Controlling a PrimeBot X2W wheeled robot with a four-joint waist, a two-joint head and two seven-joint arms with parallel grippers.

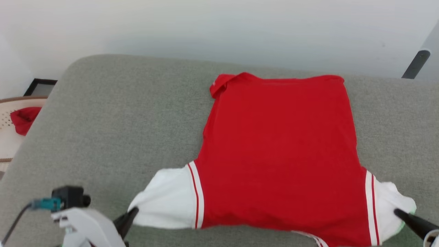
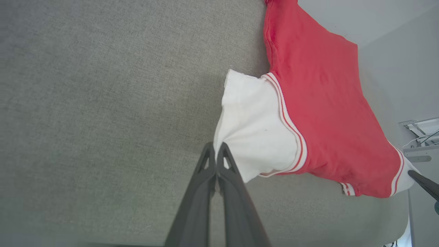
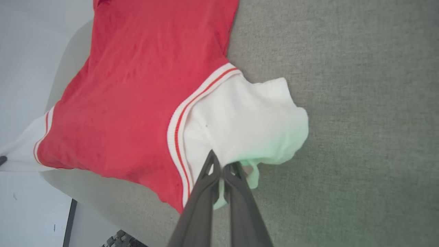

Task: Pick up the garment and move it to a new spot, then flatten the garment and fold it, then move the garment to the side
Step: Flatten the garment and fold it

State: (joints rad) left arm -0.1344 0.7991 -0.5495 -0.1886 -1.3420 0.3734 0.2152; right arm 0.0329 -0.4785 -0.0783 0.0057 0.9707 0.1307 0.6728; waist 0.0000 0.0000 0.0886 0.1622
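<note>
Red T-shirt [image 1: 277, 151] lies spread on the grey upholstered cushion [image 1: 103, 130], right of centre, with its hem toward the far wall and its shoulders toward the robot. Well off to the left, beyond the cushion's edge, a cream perforated basket [image 1: 4, 120] holds a small red cloth bundle [image 1: 24, 118], which is not part of this job.

The left gripper [image 1: 132, 214] has its two dark fingers pressed together on the outer corner of the white left sleeve [image 1: 168, 200]. In the left wrist view the sleeve narrows toward the fingertips [image 2: 223, 151] as if drawn taut. The red body is mostly flat, apart from a turned-over corner [image 1: 219, 85] at the far left of the hem. The white right sleeve [image 1: 389, 202] is bunched, and the right gripper [image 1: 399, 213] is clamped on its cuff, with fabric squeezed between the fingers in the right wrist view.

The fabric looks thin, light and limp. It will probably sag, stretch and crease rather than hold a shape, and it may drag on the textured cushion. Sleeve tips suit spreading. For folding, a pinch at the shoulder seams or hem corners, through both layers, would likely control it better.
</note>
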